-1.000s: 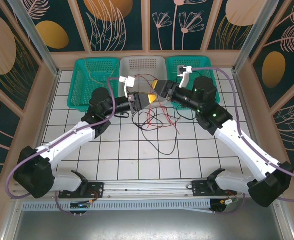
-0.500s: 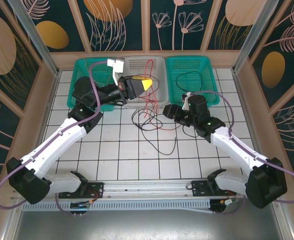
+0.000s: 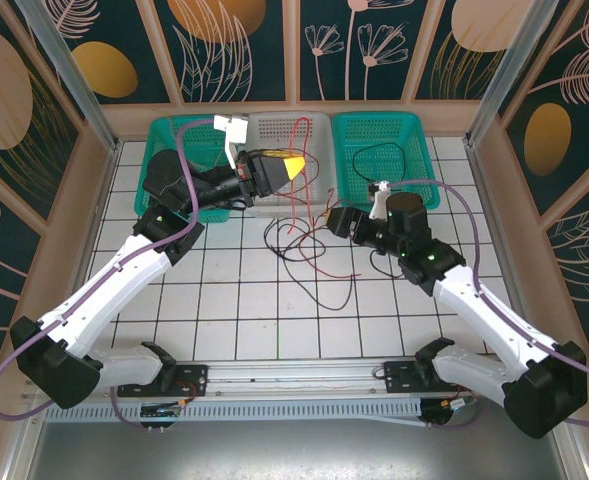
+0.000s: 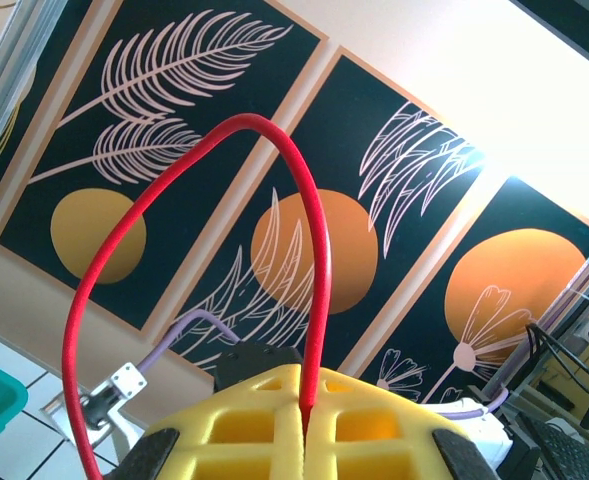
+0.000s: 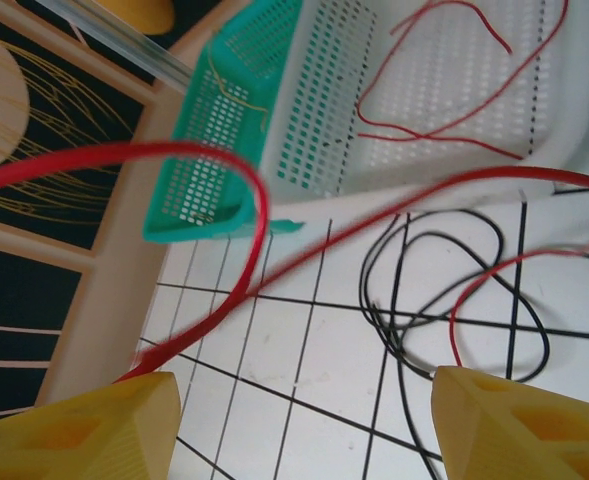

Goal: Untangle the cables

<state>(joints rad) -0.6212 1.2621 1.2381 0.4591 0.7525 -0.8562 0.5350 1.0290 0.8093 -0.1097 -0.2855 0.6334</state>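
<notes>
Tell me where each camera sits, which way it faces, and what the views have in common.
Top external: above and behind the arm bases, looking down on the tiled table; both arms, left gripper and right gripper show.
Left wrist: on the raised left arm, tilted up at the wall panels; its fingers clamp the red cable.
Right wrist: facing down at the white basket and black cable; its open fingertips sit in the bottom corners.
Shared: top and right wrist both show the white basket and red cable.
</notes>
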